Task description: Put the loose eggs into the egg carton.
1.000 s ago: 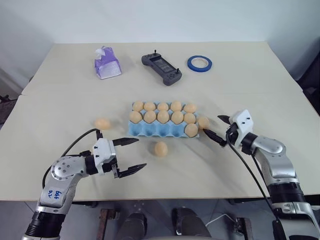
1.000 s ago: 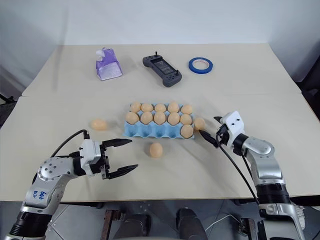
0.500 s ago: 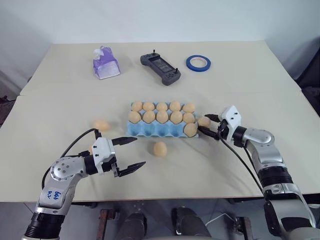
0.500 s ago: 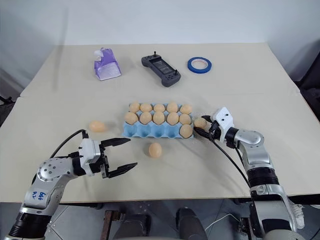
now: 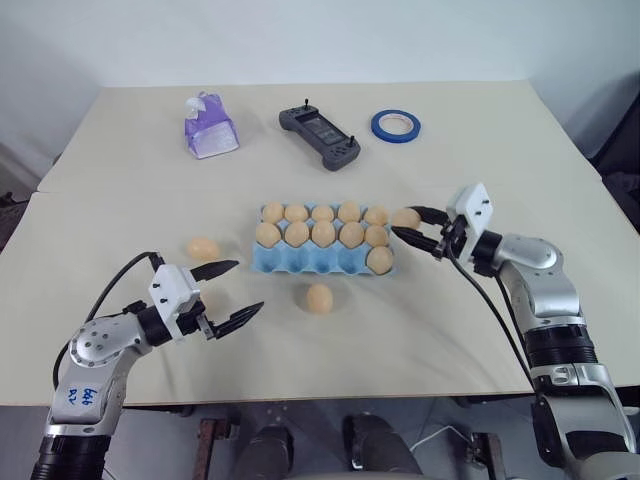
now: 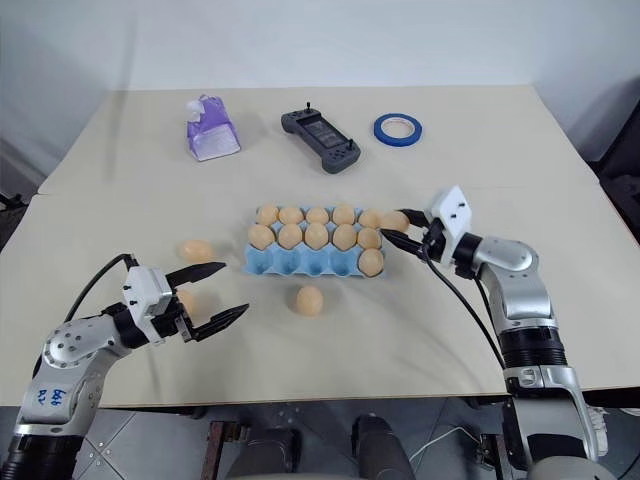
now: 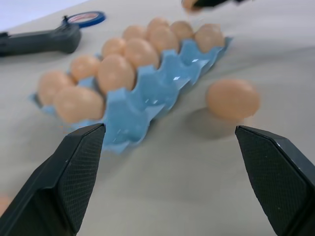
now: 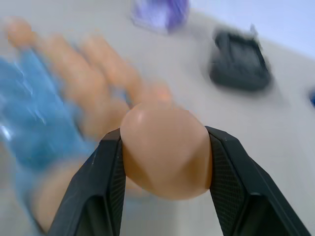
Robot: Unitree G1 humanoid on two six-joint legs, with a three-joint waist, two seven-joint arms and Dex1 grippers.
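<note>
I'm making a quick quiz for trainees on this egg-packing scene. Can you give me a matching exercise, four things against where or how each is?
Things:
1. left claw
2. right claw
3. tape roll
4. egg carton

Places or states:
A. far side of the table, right of the handheld controller
B. open, holding nothing
C. mid-table, near row of cups mostly unfilled
D. shut on an egg

Pairs: 1-B, 2-D, 3-A, 4-C

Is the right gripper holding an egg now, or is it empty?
Holding one. The right gripper is shut on a tan egg, pinched between both black fingers.
</note>
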